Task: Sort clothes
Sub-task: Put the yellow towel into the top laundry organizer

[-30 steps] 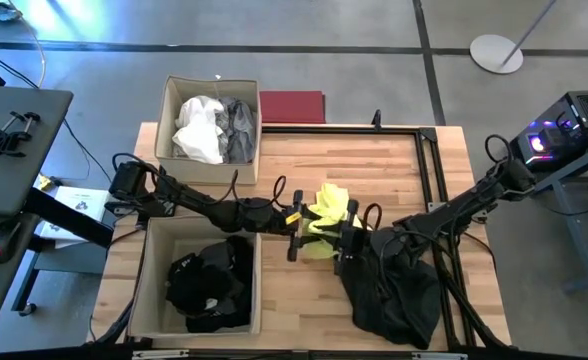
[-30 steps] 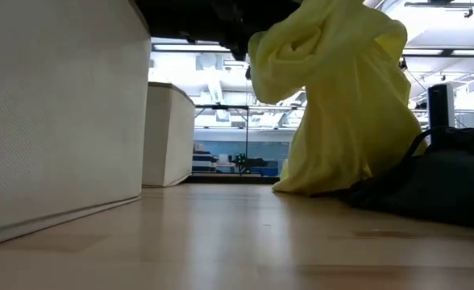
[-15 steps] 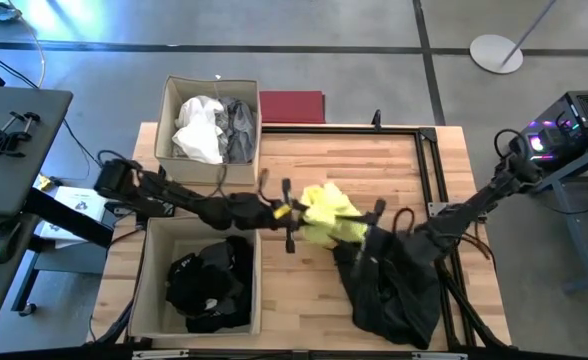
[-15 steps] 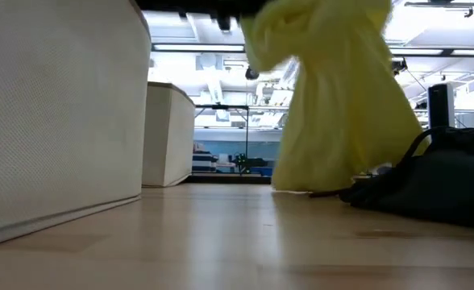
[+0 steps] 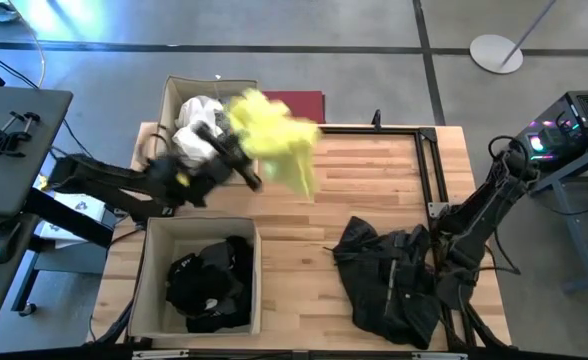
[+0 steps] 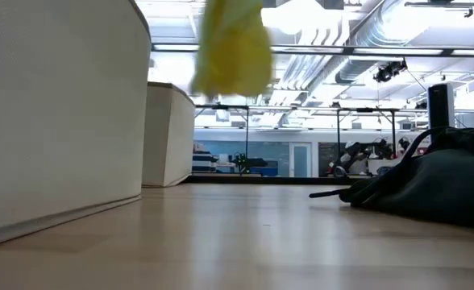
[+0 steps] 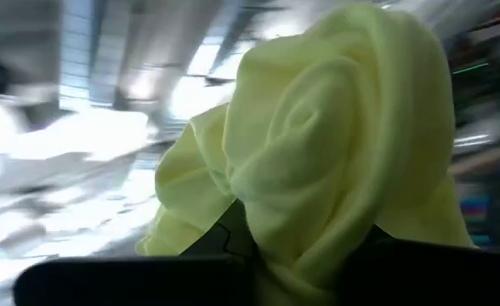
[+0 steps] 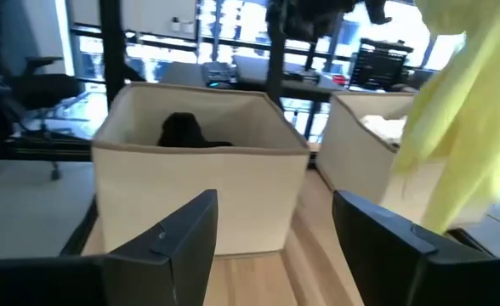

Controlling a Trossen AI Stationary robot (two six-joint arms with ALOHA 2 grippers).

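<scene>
On my overhead feed the wooden surface (image 5: 374, 190) carries two beige boxes along its left side, and I read across from there. The near box (image 5: 154, 290) holds a heap of black clothes (image 5: 209, 280); the far box (image 5: 174, 100) holds white and grey clothes (image 5: 209, 125). My left gripper (image 5: 236, 160) sits raised just beside the far box's inner edge, its jaws closed on the neon yellow garment (image 5: 272, 140), which bunches around them and trails off toward the middle of the surface. From the left wrist camera the yellow cloth (image 7: 335, 161) fills the middle and right of the frame and bunches up between the fingers. In the level view it hangs clear of the surface (image 6: 229, 48), beside the far box (image 6: 168, 133). A flat dark red rectangle (image 5: 292, 106) lies just past the far box, partly covered by the yellow cloth. Further right, a dark garment (image 5: 389, 285) lies crumpled on the surface, with my right gripper (image 5: 444, 240) at its right edge. Its wrist camera shows the jaws standing apart, both fingers (image 8: 161, 242) bare and holding nothing, facing the two boxes.
</scene>
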